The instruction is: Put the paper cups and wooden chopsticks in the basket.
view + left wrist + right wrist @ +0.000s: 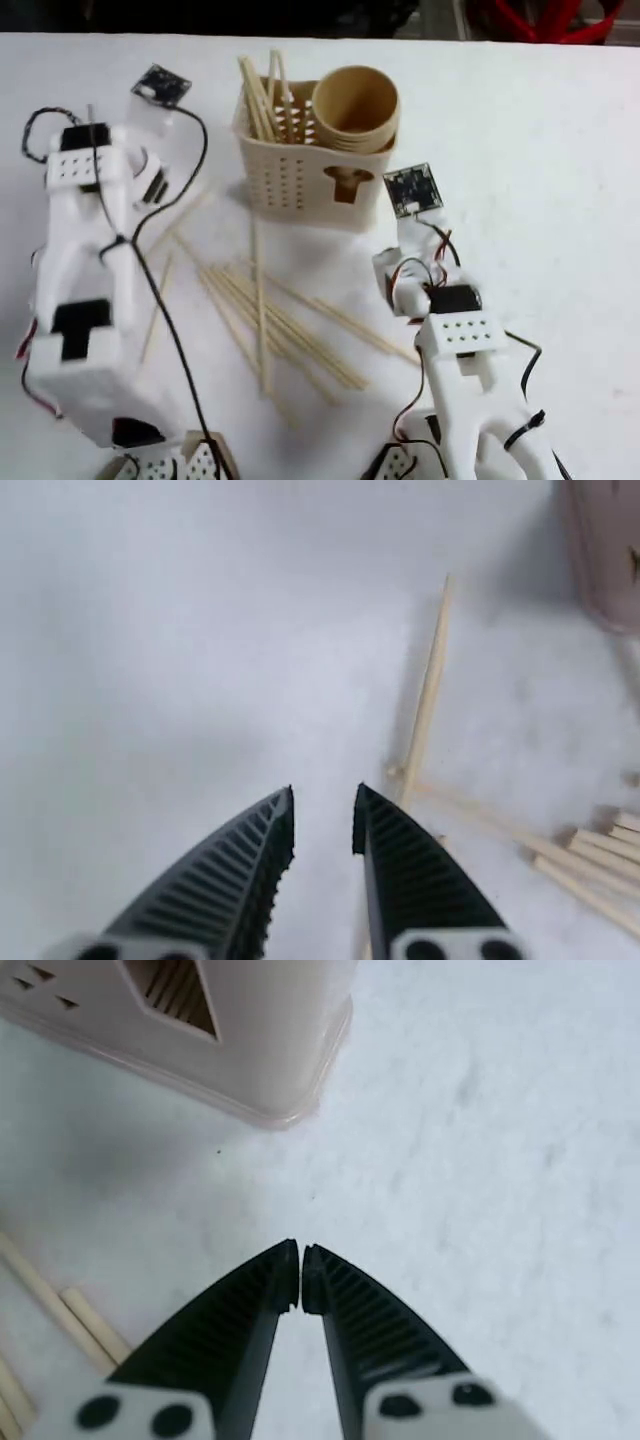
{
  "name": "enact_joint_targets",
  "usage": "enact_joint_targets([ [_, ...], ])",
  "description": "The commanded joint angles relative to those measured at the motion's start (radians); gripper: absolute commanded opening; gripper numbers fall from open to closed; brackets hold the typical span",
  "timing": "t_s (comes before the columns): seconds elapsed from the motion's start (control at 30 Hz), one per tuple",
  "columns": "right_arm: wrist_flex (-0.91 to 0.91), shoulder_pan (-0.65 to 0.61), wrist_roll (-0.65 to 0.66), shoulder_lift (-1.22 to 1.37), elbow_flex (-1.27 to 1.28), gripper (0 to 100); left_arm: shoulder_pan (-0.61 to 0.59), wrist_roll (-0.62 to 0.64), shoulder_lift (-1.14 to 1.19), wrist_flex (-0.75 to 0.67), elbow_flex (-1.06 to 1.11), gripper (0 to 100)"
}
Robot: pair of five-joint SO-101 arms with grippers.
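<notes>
1. Wooden chopsticks [270,320], pale thin sticks: a loose heap lies on the white table [560,150] between the arms. There are roughly a dozen, overlapping, so an exact count is not possible.
2. Left gripper [322,820]: jaws slightly apart, empty, just beside one stray stick [430,680]. Right gripper [300,1278]: jaws together, empty, near the basket's corner.
3. Advised: straddle a single stick crosswise at mid-length, close firmly, then tip it upright over the basket.
4. Cream perforated plastic basket [300,185]: one, beyond the heap. It holds about five upright chopsticks [262,100] and one stack of tan paper cups [355,105], apparently three.
</notes>
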Motion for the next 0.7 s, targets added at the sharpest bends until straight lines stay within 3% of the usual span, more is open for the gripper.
enact_joint_targets([
  [0.0,-0.018,0.010,0.012,-0.031,-0.006,2.5,0.033,-0.012,0.105,0.006,-0.121,11],
  [0.23,-0.018,0.008,0.012,-0.033,-0.006,2.5,0.035,-0.012,0.288,0.015,-0.245,11],
  [0.67,-0.018,0.008,0.012,-0.036,-0.006,2.5,0.094,-0.011,0.311,0.216,-0.384,11],
])
